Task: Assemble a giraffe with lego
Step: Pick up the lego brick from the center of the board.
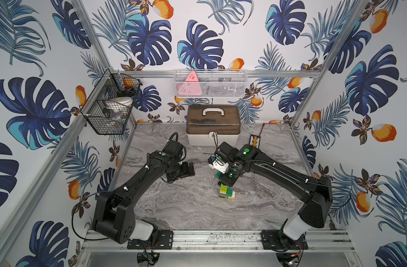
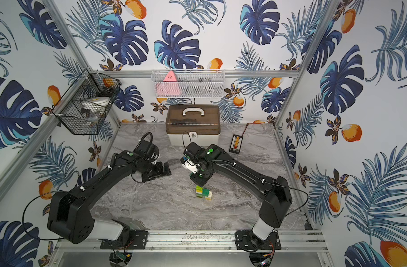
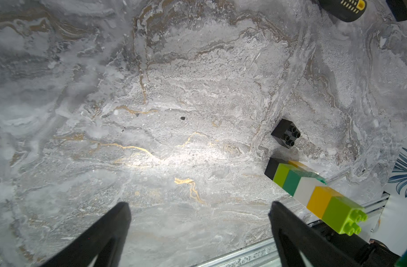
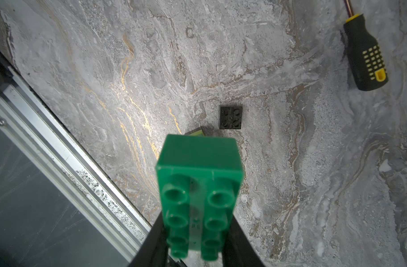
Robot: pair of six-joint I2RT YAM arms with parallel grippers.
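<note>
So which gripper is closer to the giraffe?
Right. The right gripper, shut on a green brick, hangs over the far end of the giraffe; the left gripper is open, off to its left over the table.

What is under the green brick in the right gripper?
The giraffe, on the table; the right wrist view shows only its corner, the brick covers the rest. No contact.
</note>
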